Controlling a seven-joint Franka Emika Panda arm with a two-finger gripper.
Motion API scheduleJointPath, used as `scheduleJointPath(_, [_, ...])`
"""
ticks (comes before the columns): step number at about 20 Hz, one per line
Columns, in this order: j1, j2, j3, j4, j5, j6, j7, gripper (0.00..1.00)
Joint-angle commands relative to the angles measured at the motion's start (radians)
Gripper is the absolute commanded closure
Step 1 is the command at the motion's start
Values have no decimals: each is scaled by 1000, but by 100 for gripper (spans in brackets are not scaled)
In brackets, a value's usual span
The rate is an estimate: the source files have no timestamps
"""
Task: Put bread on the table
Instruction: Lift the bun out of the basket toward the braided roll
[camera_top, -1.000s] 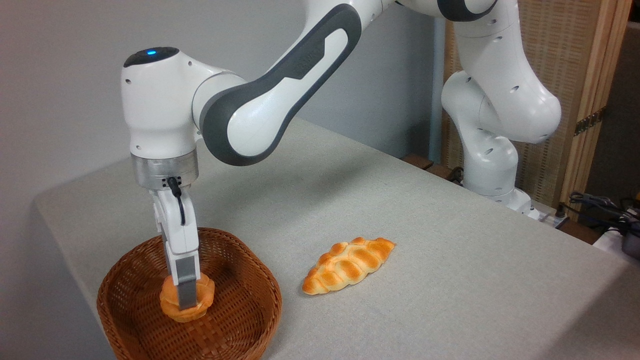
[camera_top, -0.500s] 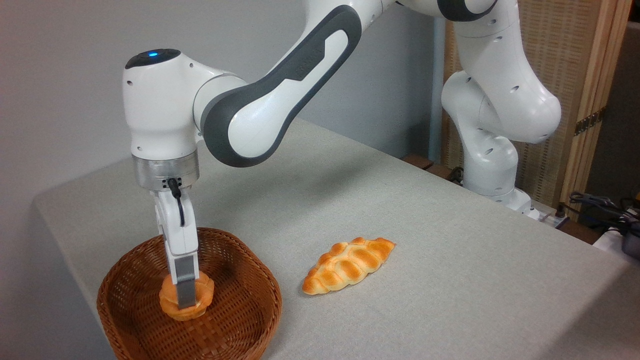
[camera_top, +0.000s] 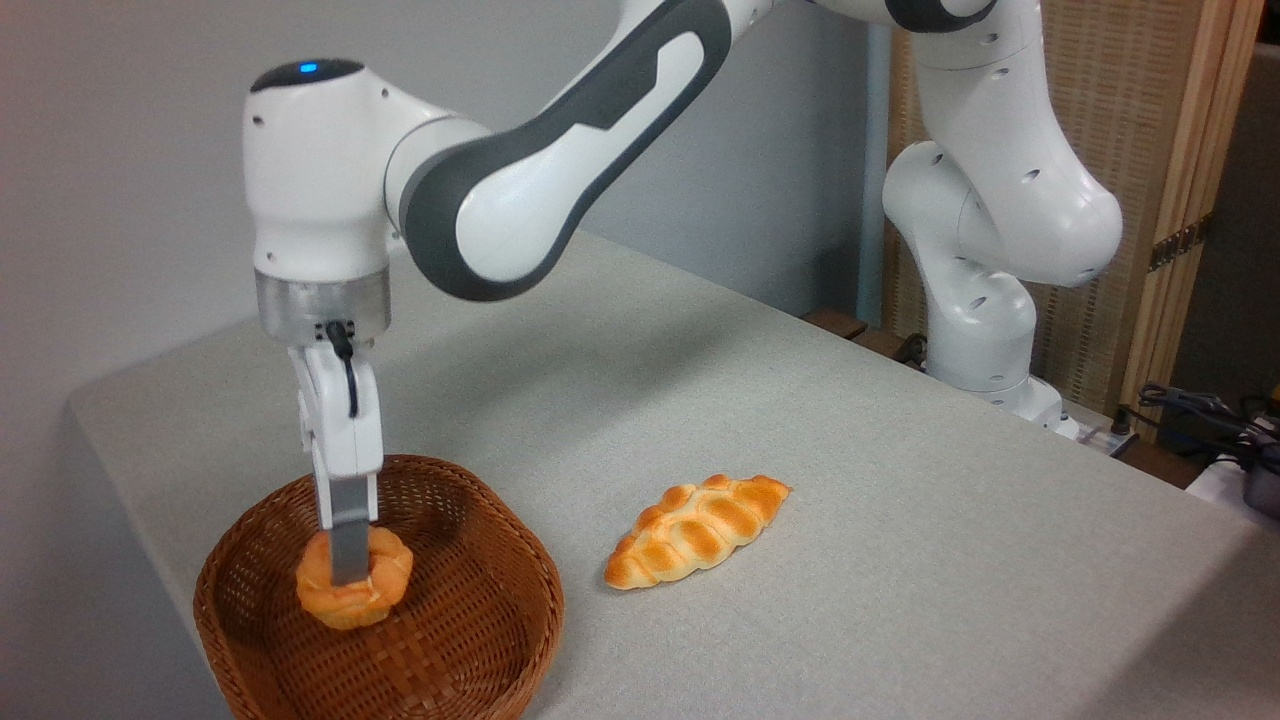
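The bread (camera_top: 385, 580) is a small round golden-orange bun with a folded top. It hangs just above the floor of the brown wicker basket (camera_top: 480, 640) at the lower left. My gripper (camera_top: 350, 578) points straight down and is shut on the bun; the near grey finger crosses its front and the far finger is hidden behind it. The table (camera_top: 850, 480) is covered in light grey-beige cloth and carries the basket.
A longer braided oval loaf (camera_top: 697, 529) lies on the cloth to the right of the basket. The arm's white base (camera_top: 985, 350) stands at the table's far right edge, with cables (camera_top: 1200, 410) and a wooden screen behind it.
The gripper has risen with the bun, which now sits higher inside the basket.
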Motion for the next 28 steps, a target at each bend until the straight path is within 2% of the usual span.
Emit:
scheduleJointPath(1, [2, -55, 0, -12, -41, -19, -2, 77])
scheduleJointPath(5, [2, -92, 6, -12, -55, -76, -1, 77])
scheduleJointPath(8, [4, -139, 9, -12, -85, -161, -1, 78])
scheduleJointPath(13, [0, -228, 9, -15, -87, -344, 1, 78])
scheduleJointPath(14, [-9, -250, 9, -21, -87, -397, 2, 77])
scheduleJointPath(16, [-62, -267, 11, -50, -72, -483, 13, 74])
scheduleJointPath(17, [-84, -271, 11, -71, -63, -488, 10, 71])
scheduleJointPath(18, [-125, -282, 11, -109, -50, -491, 4, 67])
scheduleJointPath(20, [-165, -294, 11, -165, -44, -495, -1, 67])
scheduleJointPath(21, [-180, -291, 9, -182, -44, -490, -1, 61])
scheduleJointPath(22, [-199, -284, 9, -194, -43, -484, -1, 48])
scheduleJointPath(24, [-204, -271, 9, -214, -41, -467, 1, 24])
scheduleJointPath(25, [-204, -265, 9, -223, -41, -456, 2, 20])
scheduleJointPath(28, [-204, -241, 8, -225, -38, -436, 8, 0])
